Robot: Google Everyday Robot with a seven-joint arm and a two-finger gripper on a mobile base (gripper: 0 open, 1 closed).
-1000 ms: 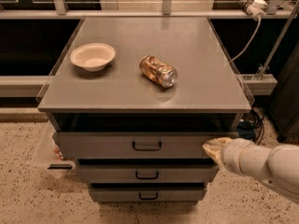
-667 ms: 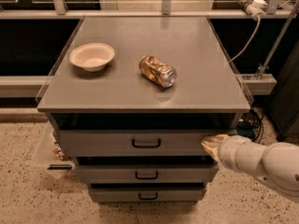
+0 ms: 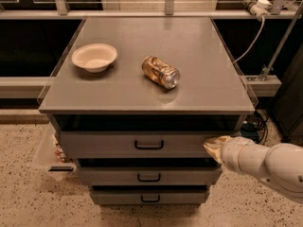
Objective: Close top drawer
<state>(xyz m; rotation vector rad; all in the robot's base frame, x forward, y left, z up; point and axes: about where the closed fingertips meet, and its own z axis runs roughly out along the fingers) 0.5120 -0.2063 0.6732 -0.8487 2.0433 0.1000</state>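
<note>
The top drawer (image 3: 118,144) is a wide grey metal drawer with a dark loop handle (image 3: 148,145) at its centre. It stands pulled out a little from the cabinet, with a dark gap above its front. My gripper (image 3: 211,144) comes in from the right on a white arm and rests against the right end of the drawer front.
The grey cabinet top (image 3: 199,70) holds a cream bowl (image 3: 94,56) at the left and a crushed can (image 3: 161,72) lying on its side near the middle. Two shallower drawers (image 3: 147,176) sit below. A clear bin (image 3: 49,155) stands at the cabinet's left. Cables hang at the right.
The drawer front has slid slightly inward toward the cabinet. My gripper has moved with it, staying at its right end.
</note>
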